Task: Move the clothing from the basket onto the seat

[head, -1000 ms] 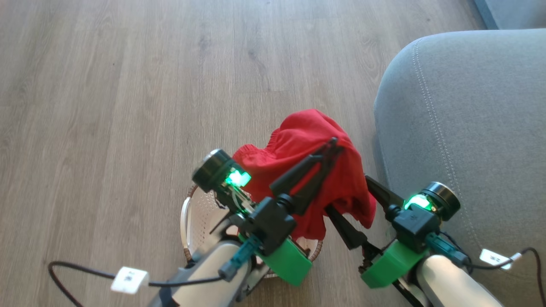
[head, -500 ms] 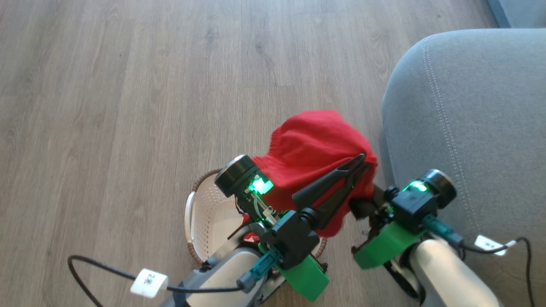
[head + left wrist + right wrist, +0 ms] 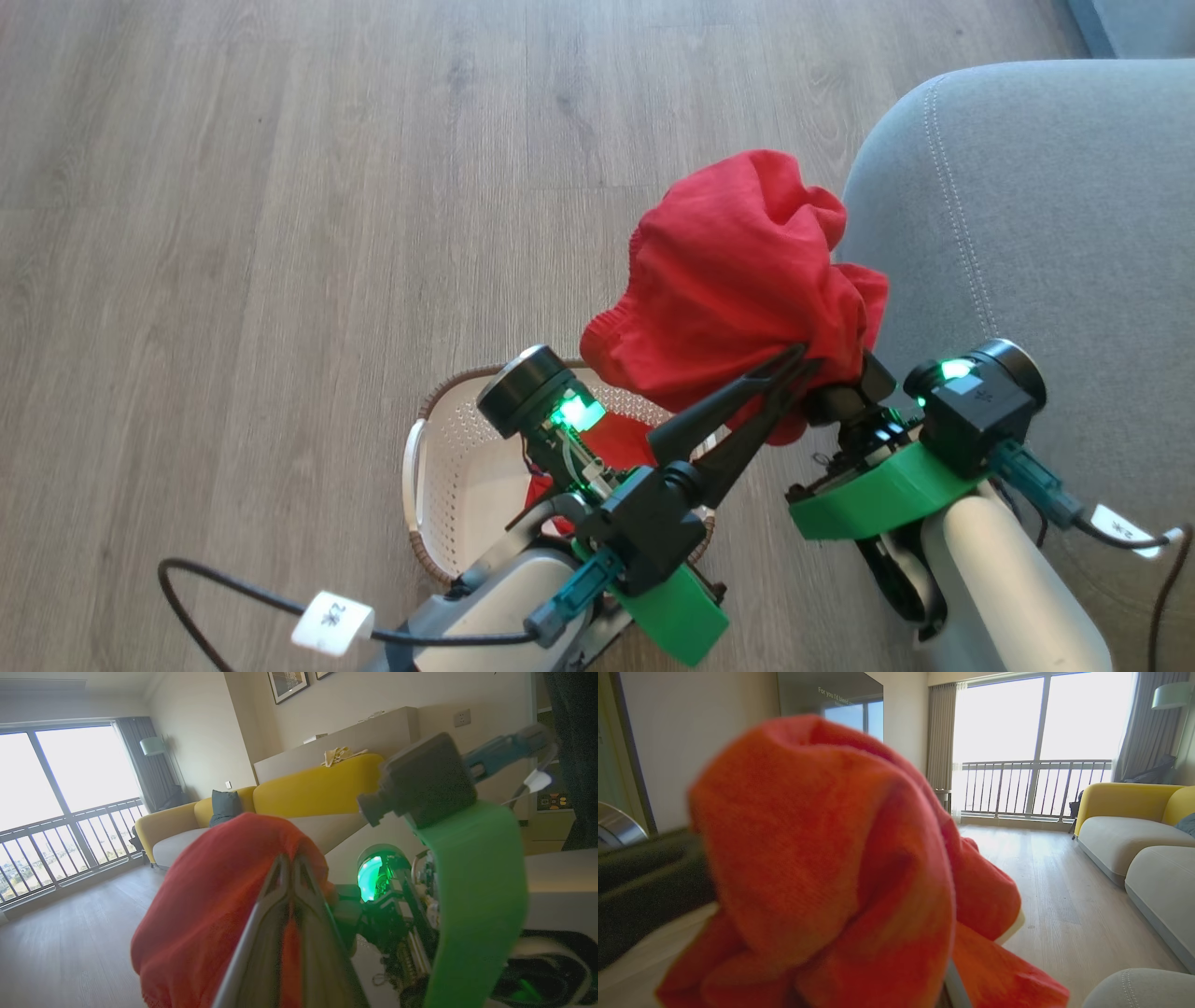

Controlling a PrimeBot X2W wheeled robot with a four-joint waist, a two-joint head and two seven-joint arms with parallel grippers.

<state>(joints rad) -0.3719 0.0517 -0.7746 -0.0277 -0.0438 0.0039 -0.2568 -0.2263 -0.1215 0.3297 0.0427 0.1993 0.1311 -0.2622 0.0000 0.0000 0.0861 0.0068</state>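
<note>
Head view is showing the grey seat [image 3: 1055, 233] just right of the red shorts [image 3: 738, 280], now lifting clear of the cream basket [image 3: 448, 476] toward it, as the jaws of the right gripper [image 3: 833, 397], spread a second ago, are pinching the cloth alongside the left gripper [image 3: 794, 359], whose jaws are also clamping it.

Head downward; wrists close, level; shared clothing [image 3: 738, 280]

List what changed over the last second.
The right pincer, open beside the clothing a second ago, has closed on it. The right pincer raised it higher, toward the seat. The left pincer stayed shut on it; the basket stayed put.
</note>
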